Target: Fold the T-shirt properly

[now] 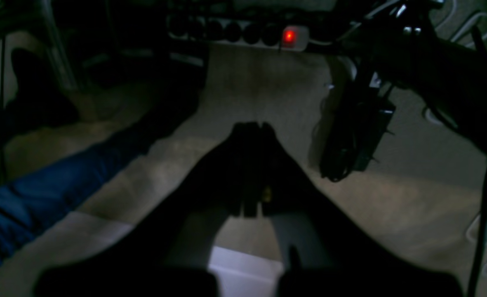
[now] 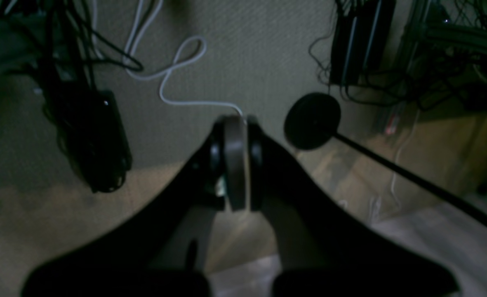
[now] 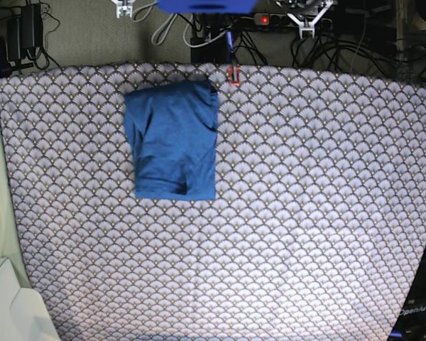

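Left wrist view: the left gripper (image 1: 253,128) has its fingers pressed together and pinches nothing. It hangs over a dim floor (image 1: 268,90). A power strip (image 1: 243,33) with a red light lies beyond it. Something blue (image 1: 41,194) shows at the left, too dark to identify.

Right wrist view: the right gripper (image 2: 236,123) is also pressed together and empty, above the floor. A white cable (image 2: 173,70) curls just past its tips, and a black round disc (image 2: 312,120) is beside it.

Base view: the T-shirt (image 3: 173,138) lies folded into a rectangle on the tablecloth (image 3: 305,213), in the far-left part near the far edge. Its long axis runs from the far edge toward the near edge. No arm touches it.
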`<state>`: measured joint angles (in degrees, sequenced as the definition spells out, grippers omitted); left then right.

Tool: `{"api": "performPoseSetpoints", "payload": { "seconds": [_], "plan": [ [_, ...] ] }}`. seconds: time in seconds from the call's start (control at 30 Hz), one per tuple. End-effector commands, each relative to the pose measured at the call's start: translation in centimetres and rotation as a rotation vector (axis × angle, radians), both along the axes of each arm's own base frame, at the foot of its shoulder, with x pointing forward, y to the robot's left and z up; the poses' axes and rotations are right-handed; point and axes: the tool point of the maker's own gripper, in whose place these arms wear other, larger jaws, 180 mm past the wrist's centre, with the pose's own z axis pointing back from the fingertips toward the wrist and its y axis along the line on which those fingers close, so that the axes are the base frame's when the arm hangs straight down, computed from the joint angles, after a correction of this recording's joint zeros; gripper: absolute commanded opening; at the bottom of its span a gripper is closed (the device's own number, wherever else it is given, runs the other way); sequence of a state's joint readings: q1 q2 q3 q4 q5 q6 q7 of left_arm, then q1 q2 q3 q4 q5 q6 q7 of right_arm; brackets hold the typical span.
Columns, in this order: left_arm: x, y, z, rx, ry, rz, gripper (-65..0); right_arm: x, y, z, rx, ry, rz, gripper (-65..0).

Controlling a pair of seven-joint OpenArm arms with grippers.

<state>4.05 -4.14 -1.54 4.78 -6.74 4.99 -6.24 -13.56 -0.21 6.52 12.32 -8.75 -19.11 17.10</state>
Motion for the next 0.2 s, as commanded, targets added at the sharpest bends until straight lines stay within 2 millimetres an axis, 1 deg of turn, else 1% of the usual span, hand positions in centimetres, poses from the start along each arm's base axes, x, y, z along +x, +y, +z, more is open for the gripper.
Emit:
{"api": "performPoseSetpoints", "payload": {
  "seconds": [0.0,0.03,0.17],
  "plan": [
    [0.6,-0.6,0.0,-0.002,-0.018,0.007,-64.8,-0.1,-1.4,0.3,-0.042,-0.001,0.005,-65.0],
    [0.6,-0.7,0.0,-0.003,-0.02,0.008,-64.8,-0.3,-1.4,0.2,-0.04,0.007,0.007,-65.0],
    [0.9,-1.1,0.0,-0.007,-0.029,0.011,-64.8,-0.3,-2.9,0.3,-0.061,0.019,0.012,-65.0]
  ]
}}
